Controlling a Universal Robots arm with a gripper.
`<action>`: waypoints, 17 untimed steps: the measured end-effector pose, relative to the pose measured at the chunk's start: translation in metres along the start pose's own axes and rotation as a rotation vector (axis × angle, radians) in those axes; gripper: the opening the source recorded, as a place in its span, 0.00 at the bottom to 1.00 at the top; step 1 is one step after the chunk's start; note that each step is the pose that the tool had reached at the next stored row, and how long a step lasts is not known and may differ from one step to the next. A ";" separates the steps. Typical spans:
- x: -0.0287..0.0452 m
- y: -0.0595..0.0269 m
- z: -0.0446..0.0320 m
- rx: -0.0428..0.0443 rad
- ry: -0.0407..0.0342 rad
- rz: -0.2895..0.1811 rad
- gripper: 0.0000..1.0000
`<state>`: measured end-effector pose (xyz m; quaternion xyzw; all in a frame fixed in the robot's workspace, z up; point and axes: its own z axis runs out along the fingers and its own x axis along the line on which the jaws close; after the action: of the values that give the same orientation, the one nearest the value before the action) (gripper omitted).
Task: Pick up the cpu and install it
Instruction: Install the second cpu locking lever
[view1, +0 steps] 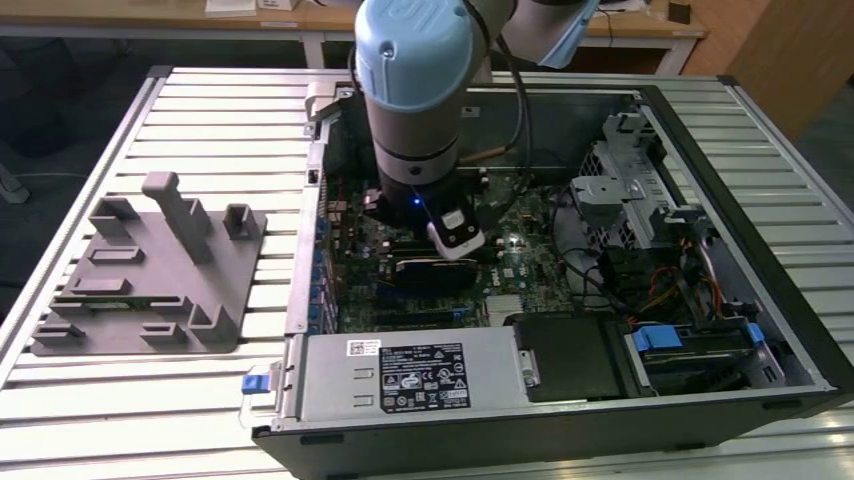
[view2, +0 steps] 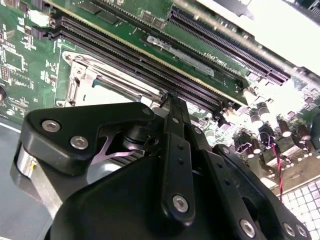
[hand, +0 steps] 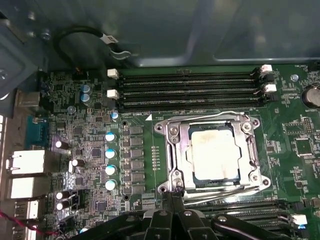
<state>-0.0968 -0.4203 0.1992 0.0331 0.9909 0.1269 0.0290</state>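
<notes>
Landmark: the motherboard (view1: 534, 240) is taken as the reference for all places below.
Table: a slatted metal table (view1: 107, 400) is seen under everything; the case is stood on it.
Computer case: an open black case (view1: 747, 395) is laid on its side, with the motherboard at its floor.
Robot arm: a grey and pale blue arm (view1: 414, 100) is lowered into the case from above the motherboard, near the board's middle.
Fixture plate: a grey plastic plate with upright pegs (view1: 147, 280) is set on the table outside the case, well apart from the motherboard toward the exterior view's left.
Power supply: a grey box with a printed label (view1: 407, 375) is seated in the case just beside the motherboard's near edge in the exterior view.
Gripper: the black gripper (hand: 172, 212) is held just above the motherboard, at the edge of the socket frame; in both wrist views the fingertips (view2: 172, 102) are seen drawn together into one thin blade, with nothing between them.
Memory slots: long dark slots (hand: 190, 87) are run across the motherboard on one side of the socket, and more of them (hand: 240, 212) are seen on the other side by the gripper.
Socket: a metal-framed socket (hand: 212, 155) is fixed on the motherboard between the slot banks.
Cpu: the cpu (hand: 215, 152), its silver-grey top smudged, is seated flat inside the socket frame, apart from the gripper.
</notes>
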 end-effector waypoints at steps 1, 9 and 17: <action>0.0003 -0.0007 0.0000 -0.0021 0.0001 0.000 0.11; 0.0043 -0.0033 0.0035 -0.0427 0.0025 0.003 0.11; 0.0047 -0.0043 0.0071 -0.0695 0.0040 0.005 0.11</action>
<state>-0.1012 -0.4224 0.1911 0.0341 0.9859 0.1614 0.0279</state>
